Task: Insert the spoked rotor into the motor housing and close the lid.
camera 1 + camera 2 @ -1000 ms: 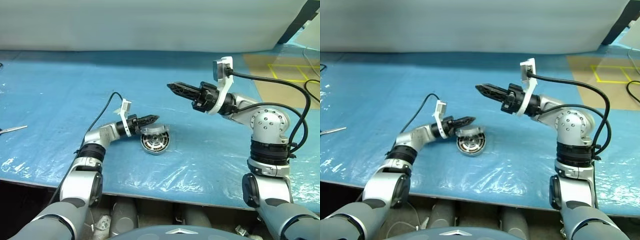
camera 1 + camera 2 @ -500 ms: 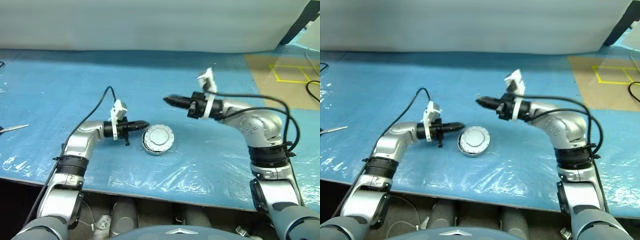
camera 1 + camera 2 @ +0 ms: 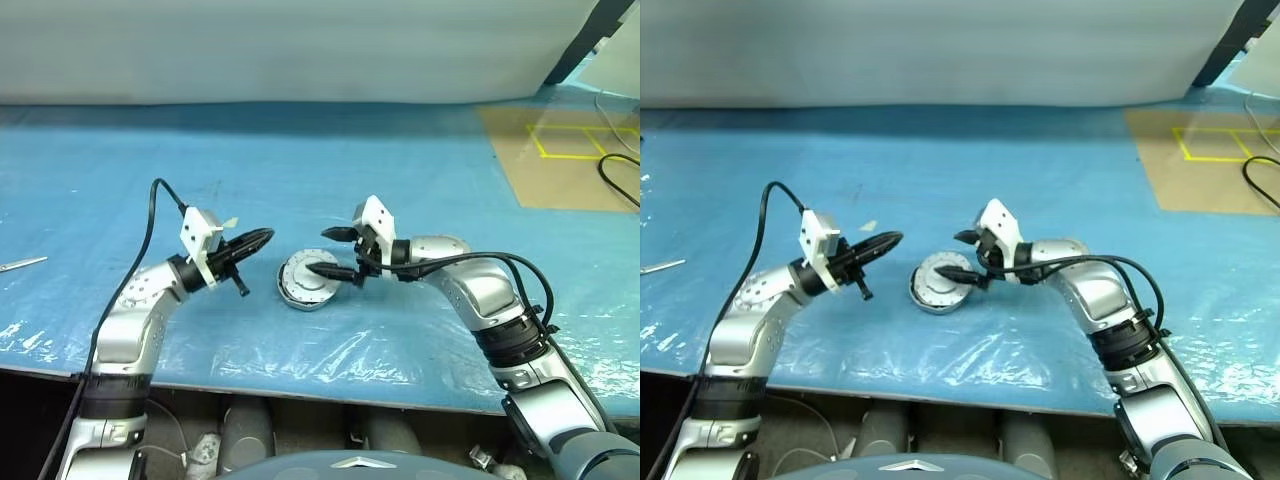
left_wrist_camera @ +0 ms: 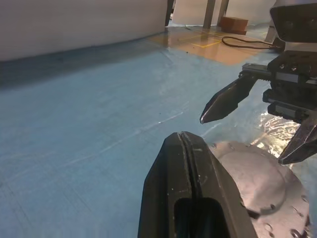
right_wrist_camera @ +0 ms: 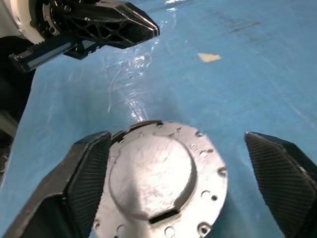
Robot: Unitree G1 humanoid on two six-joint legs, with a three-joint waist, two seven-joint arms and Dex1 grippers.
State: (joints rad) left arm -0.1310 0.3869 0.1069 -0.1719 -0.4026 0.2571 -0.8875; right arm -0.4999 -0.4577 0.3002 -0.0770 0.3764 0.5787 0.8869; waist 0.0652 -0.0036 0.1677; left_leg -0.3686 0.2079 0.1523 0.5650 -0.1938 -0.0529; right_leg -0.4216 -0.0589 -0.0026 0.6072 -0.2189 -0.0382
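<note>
The lid [image 3: 311,276] lies plain silver face up on the motor housing [image 3: 296,297], whose rim shows just under it, near the middle of the blue plastic-covered table [image 3: 420,170]. I can't see the spoked rotor; if it is inside, the lid covers it.

The right gripper [image 3: 334,252] comes in from the lid's 3 o'clock side with its two black fingers spread wide apart. One fingertip sits above the lid's top face, the other hangs off toward 1 o'clock; whether either touches the metal I cannot tell. From the right wrist camera the fingers [image 5: 84,173] straddle the lid [image 5: 158,183], one on each side, nothing clamped between them.

The left gripper [image 3: 262,236] is at the lid's 9 o'clock, clear of it, its fingers pressed together with nothing held. From the left wrist camera the shut fingers [image 4: 185,168] point past the lid [image 4: 257,183].

A small pale scrap [image 3: 869,226] lies on the table at about 10 o'clock from the housing, well apart
</note>
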